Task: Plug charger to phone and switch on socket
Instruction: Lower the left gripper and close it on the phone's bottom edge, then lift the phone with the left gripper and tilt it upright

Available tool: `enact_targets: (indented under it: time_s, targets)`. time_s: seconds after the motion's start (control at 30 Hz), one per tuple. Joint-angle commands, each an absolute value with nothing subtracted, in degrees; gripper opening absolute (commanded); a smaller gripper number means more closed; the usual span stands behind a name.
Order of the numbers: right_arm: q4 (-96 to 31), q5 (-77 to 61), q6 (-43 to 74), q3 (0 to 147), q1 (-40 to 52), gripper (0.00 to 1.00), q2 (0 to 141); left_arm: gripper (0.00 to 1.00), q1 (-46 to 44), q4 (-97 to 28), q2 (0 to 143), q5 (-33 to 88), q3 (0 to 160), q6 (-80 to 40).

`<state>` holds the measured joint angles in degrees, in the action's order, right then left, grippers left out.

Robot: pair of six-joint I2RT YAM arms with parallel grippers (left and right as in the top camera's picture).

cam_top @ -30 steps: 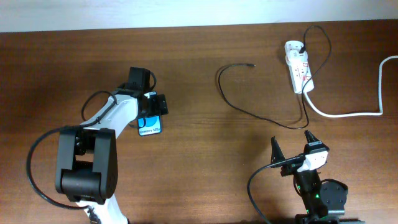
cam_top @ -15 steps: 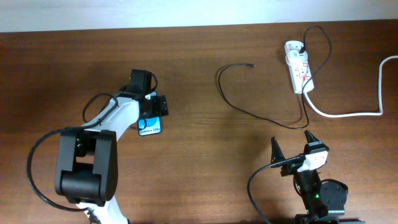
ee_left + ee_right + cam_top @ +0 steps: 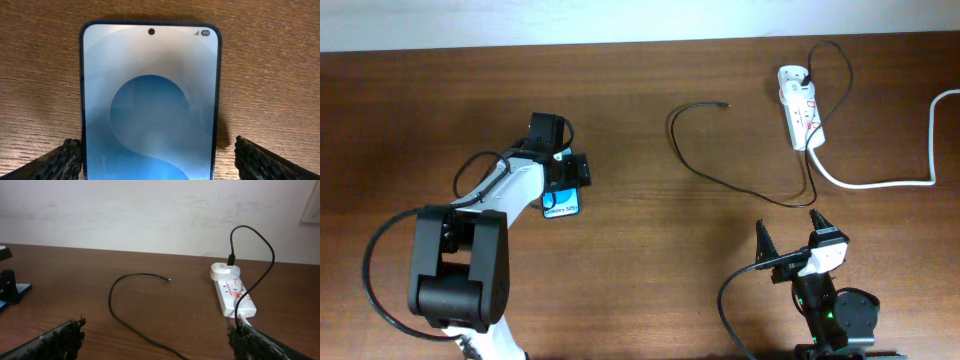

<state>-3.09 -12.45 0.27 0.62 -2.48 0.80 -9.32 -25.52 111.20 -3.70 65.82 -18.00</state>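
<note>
Left pincer (image 3: 157, 154) spread astride phone (image 3: 150, 95), charger (image 3: 740, 186) loose

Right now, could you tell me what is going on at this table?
The left claw hovers open over the phone, a finger on either side, not gripping it. The charger lies loose on the table, its tip well away from the phone, its other end plugged into the socket. The right claw sits open near the table's front edge, holding nothing.

Dark brown wood-grain table (image 3: 640, 280) fills overhead view. Off-white wall (image 3: 150, 215) w/ faint scuffs at 12 o'clock. Light even, soft.
</note>
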Motion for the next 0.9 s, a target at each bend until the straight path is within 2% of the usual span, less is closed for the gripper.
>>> enact_targets:
  time_s: [0.0, 0.47, 0.53, 0.57, 0.7, 0.73, 0.8, 0.87]
  targets:
    - [-3.4, -11.9, 0.9, 0.3, -2.7, 0.98, 0.4, 0.99, -8.5, -27.7, 117.4, -1.7, 60.8, -19.4]
    - [-3.5, -11.9, 0.9, 0.3, -2.7, 0.98, 0.4, 1.0, -8.5, -27.3, 117.4, -4.1, 60.2, -19.5]
    - [-3.5, -11.9, 0.9, 0.3, -2.7, 0.98, 0.4, 0.97, -8.5, -26.2, 117.4, -3.9, 59.4, -19.7]
    - [-3.5, -11.9, 0.9, 0.3, -2.7, 0.98, 0.4, 0.91, -8.5, -25.5, 117.4, -3.9, 58.8, -19.7]
    - [-3.5, -11.9, 0.9, 0.3, -2.7, 0.98, 0.4, 0.84, -8.5, -24.9, 117.4, -3.7, 58.5, -19.7]
    - [-3.5, -11.9, 0.9, 0.3, -2.7, 0.98, 0.4, 0.79, -8.5, -24.9, 117.4, -3.6, 58.5, -19.7]
    - [-3.5, -11.9, 0.9, 0.3, -2.7, 0.98, 0.4, 0.77, -8.5, -24.9, 117.4, -2.7, 58.5, -19.7]
    - [-3.5, -11.9, 0.9, 0.3, -2.7, 0.99, 0.4, 0.79, -8.5, -24.9, 117.4, -2.7, 58.5, -19.7]
